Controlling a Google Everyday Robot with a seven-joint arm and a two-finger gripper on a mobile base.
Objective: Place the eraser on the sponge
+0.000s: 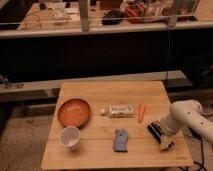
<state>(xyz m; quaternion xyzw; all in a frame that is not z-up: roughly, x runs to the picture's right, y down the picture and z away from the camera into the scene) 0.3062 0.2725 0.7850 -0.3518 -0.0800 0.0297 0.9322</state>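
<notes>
The eraser [155,130], a small black block with pale stripes, lies on the wooden table [100,152] near its right edge. My gripper [163,138] is right at the eraser, reaching in from the right on a white arm [186,118] and covering part of it. The sponge [120,140], a flat blue-grey pad, lies flat to the left of the eraser, near the table's front middle. Nothing rests on the sponge.
An orange bowl [74,112] sits at the left with a white cup [70,137] in front of it. A white labelled bar [120,110] and an orange carrot [141,111] lie behind the sponge and eraser. A dark railing and cluttered benches stand beyond the table.
</notes>
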